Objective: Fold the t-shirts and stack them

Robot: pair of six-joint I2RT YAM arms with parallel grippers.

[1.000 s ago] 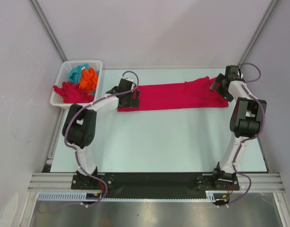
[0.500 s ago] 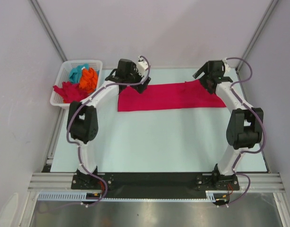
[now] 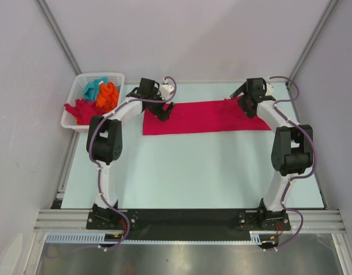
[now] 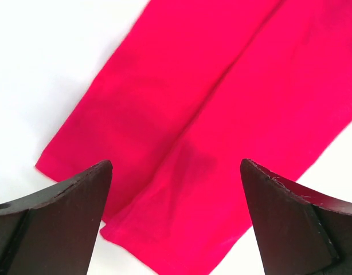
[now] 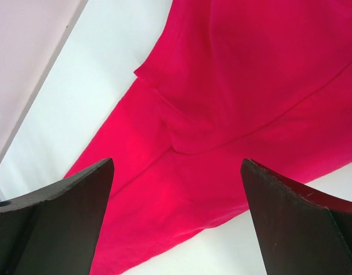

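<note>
Both end effectors hang wide open, empty: my left end effector over the left end of the long crimson cloth t-shirt, my right end effector over its right end. It lies flat along the far tabletop. To fold well, I should pinch both layers at matching corners (low, evenly). One shirt lies out; the white plastic lattice basket holds apparently three: teal t-shirt, orange t-shirt, crimson t-shirt.

White plastic lattice basket at far-left corner of pale green tabletop; grey walls behind.
</note>
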